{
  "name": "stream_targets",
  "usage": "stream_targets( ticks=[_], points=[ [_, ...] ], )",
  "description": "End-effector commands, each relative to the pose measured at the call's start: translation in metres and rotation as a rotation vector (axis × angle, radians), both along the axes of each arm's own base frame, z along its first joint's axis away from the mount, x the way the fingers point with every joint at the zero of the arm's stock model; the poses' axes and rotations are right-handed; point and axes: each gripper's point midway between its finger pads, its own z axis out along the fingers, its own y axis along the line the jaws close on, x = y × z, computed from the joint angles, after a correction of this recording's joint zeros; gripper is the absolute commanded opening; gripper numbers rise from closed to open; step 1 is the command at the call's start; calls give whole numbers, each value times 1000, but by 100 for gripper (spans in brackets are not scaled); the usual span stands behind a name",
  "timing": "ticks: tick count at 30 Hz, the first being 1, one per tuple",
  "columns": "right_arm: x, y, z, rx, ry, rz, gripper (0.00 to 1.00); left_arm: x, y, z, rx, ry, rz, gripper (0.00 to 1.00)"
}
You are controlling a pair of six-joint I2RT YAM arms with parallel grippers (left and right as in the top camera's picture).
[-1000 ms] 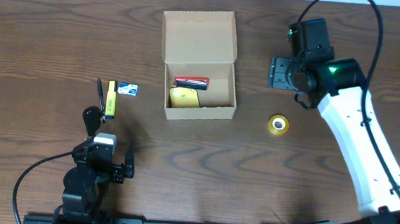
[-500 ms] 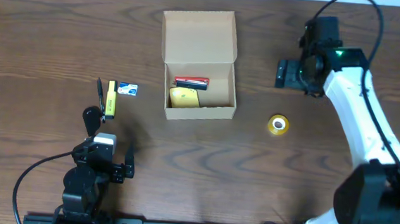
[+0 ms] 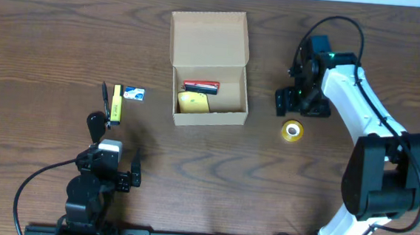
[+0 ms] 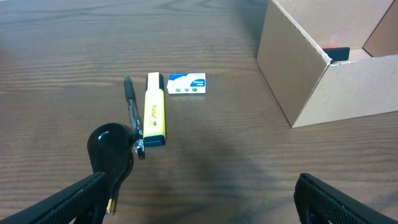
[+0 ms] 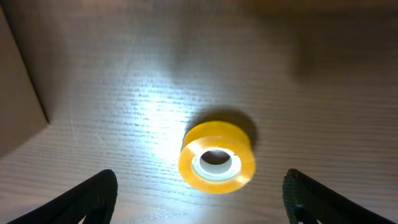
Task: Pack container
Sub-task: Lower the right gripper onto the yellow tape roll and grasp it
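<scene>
Clearly, the packing was only partly done. On the brown desk (image 3: 53, 32) the container (image 3: 208, 116) sat near the middle of the far edge. Its flap lid was thrown back, and a yellow item (image 3: 193, 101) and a red-and-black one (image 3: 201, 86) lay inside. The right pincer (image 3: 289, 102) hovered with jaws wide just above the roll of yellow tape (image 5: 216, 163). The roll lay flat to the right of the container, apart from it and not touched. I judge that fetching this roll was the step in hand. The next move called for lowering the fingers around the ring, then closing. The left pincer (image 4: 199, 205), also wide and empty, hung near the front edge. Beyond it lay a highlighter (image 4: 155, 109), a pen (image 4: 130, 102) and a small white-blue packet (image 4: 186, 84).
</scene>
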Motion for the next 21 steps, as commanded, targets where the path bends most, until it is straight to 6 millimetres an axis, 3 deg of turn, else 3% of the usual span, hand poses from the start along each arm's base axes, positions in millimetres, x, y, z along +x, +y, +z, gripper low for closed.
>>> stream_targets(
  ticks=[1, 10, 15, 21],
  points=[
    [-15, 4, -15, 23, 49, 40, 86, 0, 4, -6, 12, 7, 18, 95],
    [-25, -1, -28, 0, 65, 43, 98, 0, 4, -6, 12, 7, 18, 95],
    [-33, -8, -38, -11, 86, 28, 97, 0, 4, -6, 12, 7, 18, 95],
    [-28, -10, -45, -12, 52, 28, 95, 0, 4, -6, 12, 7, 18, 95]
  ],
)
